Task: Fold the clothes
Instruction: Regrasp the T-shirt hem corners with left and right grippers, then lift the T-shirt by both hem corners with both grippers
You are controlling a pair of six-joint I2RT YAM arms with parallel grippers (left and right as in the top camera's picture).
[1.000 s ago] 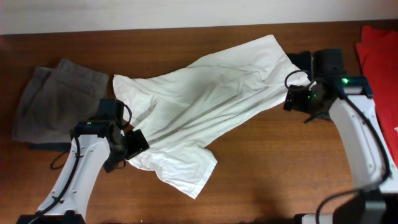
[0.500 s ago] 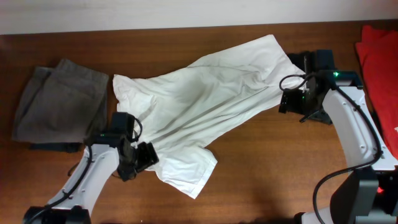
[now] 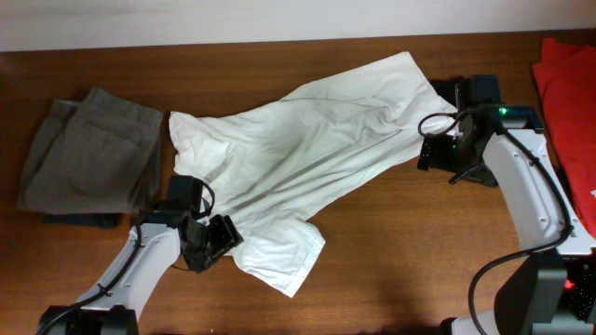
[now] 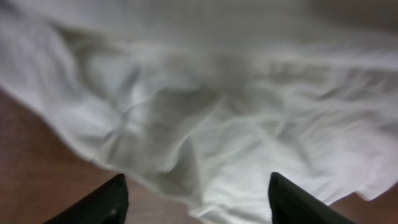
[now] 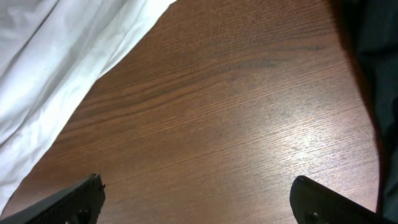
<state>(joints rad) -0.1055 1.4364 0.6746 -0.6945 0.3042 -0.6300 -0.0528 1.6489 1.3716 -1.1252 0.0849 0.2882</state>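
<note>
A crumpled white shirt (image 3: 307, 149) lies spread diagonally across the wooden table, from the far right to the near left. My left gripper (image 3: 216, 240) is open at the shirt's near-left edge; its wrist view shows the white cloth (image 4: 205, 112) filling the space just beyond and between the two spread fingers (image 4: 196, 205). My right gripper (image 3: 430, 154) is open and empty beside the shirt's right edge. Its wrist view shows bare wood between the fingers (image 5: 199, 199) and the shirt's edge (image 5: 62, 68) at the left.
A folded grey-brown garment (image 3: 88, 154) lies at the left on something dark. A red garment (image 3: 568, 93) lies at the right edge. The wall runs along the table's far side.
My left gripper has moved nearer and rightwards along the shirt's near-left edge. My right gripper shifted slightly left towards the shirt, then stayed put.
</note>
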